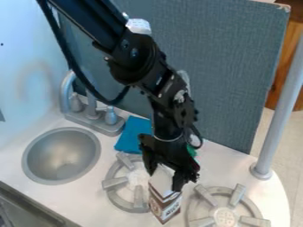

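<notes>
Hanging over the counter between the two burners, the black gripper (164, 179) has one finger on each side of a brown-and-white carton (165, 206) near its top. The fingers appear to press against the carton, which leans slightly. Its lower part shows below the fingertips, beside the left burner (122, 205). Whether its base touches the counter, I cannot tell.
A metal sink (62, 155) and grey faucet (91, 111) are at the left. Behind the left burner lies a blue item (134, 133); something green (191, 150) peeks from behind the gripper. The right burner (225, 216) and a grey post (275, 119) stand right.
</notes>
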Robot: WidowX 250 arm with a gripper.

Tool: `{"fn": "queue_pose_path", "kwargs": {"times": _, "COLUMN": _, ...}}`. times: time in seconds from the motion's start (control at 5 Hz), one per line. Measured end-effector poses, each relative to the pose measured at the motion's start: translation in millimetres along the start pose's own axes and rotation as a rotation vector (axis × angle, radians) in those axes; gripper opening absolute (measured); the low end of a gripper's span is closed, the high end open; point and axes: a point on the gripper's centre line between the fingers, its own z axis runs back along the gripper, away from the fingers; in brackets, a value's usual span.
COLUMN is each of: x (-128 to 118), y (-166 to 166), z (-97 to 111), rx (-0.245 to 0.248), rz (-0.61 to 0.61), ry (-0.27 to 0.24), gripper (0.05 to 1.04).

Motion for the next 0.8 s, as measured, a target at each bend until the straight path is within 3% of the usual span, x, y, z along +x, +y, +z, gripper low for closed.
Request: {"fn": "queue_pose_path", "kwargs": {"times": 0.8, "x": -7, "y": 2, "z": -23, "rx": 0.036, "rz": -0.022, "ry": 0.016, "gripper": 0.831}}
